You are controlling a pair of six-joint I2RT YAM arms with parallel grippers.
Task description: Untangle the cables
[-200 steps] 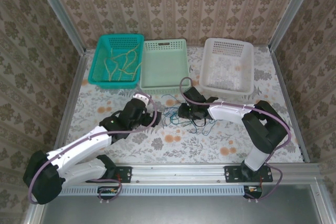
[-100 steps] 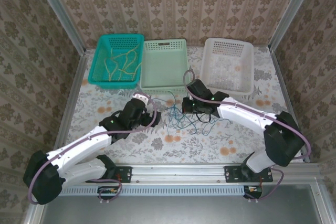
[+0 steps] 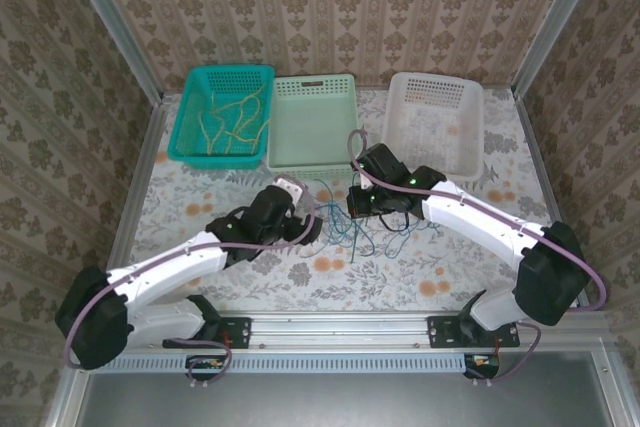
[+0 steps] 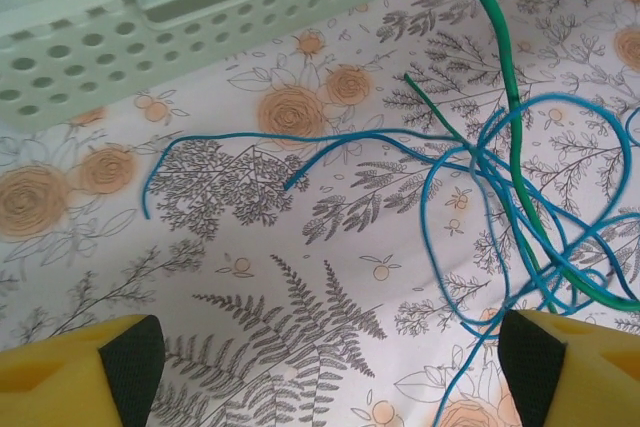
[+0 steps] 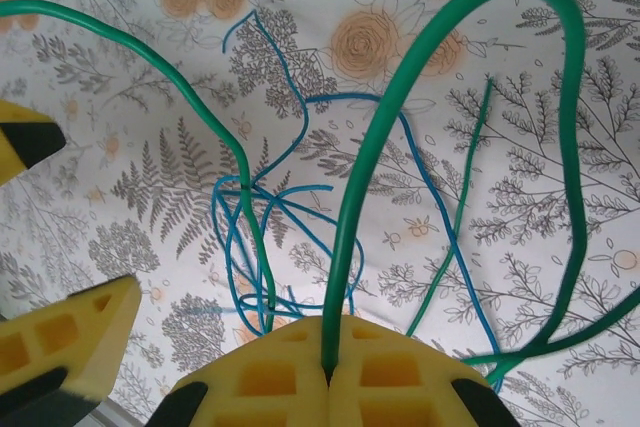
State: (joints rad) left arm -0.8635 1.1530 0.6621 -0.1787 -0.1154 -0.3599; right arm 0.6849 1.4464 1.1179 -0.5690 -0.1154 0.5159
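Your right gripper (image 5: 330, 375): jaws together, clamped on the green cable (image 5: 340, 267), which arches up from the pads. Your left gripper (image 4: 320, 367): jaws wide apart over the flowered table (image 4: 250, 347), the blue cable (image 4: 428, 209) lying near the right-hand finger. Top view: the blue-green tangle (image 3: 345, 227) sits centre frame between both grippers, just below the pale green basket (image 3: 315, 165). Yellow cables (image 3: 232, 119) lie in the teal basket (image 3: 213, 159), upper left.
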